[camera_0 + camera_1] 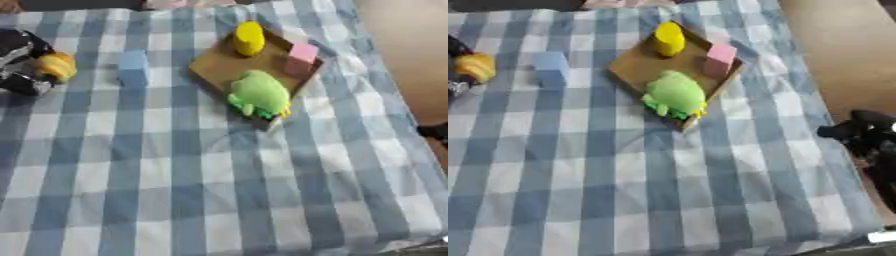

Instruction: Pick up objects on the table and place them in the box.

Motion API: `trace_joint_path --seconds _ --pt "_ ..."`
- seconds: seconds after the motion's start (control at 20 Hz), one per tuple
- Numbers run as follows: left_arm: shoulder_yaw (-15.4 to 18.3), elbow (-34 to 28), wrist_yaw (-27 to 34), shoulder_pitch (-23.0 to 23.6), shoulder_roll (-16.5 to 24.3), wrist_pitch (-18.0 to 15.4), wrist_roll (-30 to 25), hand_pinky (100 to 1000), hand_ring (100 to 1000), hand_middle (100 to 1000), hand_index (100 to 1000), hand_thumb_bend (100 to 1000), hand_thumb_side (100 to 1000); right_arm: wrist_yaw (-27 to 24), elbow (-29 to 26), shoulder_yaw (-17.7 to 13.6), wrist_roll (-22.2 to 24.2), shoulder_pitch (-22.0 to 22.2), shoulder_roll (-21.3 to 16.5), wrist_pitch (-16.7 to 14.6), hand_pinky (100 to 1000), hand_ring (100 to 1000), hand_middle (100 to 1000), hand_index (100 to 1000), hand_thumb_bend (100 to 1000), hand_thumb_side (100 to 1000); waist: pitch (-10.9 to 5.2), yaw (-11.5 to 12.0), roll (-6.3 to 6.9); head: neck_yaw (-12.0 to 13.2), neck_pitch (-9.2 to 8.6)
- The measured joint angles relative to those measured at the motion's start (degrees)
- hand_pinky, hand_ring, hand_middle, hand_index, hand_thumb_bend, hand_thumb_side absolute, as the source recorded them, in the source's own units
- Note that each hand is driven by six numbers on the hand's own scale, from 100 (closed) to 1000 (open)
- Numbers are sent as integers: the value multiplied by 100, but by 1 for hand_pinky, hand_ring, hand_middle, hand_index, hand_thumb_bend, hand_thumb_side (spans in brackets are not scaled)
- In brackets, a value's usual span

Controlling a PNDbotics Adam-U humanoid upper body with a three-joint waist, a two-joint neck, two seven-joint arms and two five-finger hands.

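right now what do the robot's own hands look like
The left hand at the left edge looks black with silver or white patches, glossy and jointed. The right hand at the right edge is plain black, rounded segments, a dark forearm running down below it. No cables or markings can be made out on either.

A blue and white checked cloth point(219, 190) covers the bench and fills most of both views, its stripes running askew. Past the cloth's right edge lies a plain tan floor point(842, 55). The light is soft and even, without hard shadows.
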Motion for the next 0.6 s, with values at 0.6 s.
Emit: trace_joint_path --seconds 0.6 --pt "-191 -1086 742 -633 -238 -116 -416 812 665 541 679 100 196 -37 0 -29 -43 28 -37 30 913 803 727 899 100 511 -87 -11 134 -39 6"
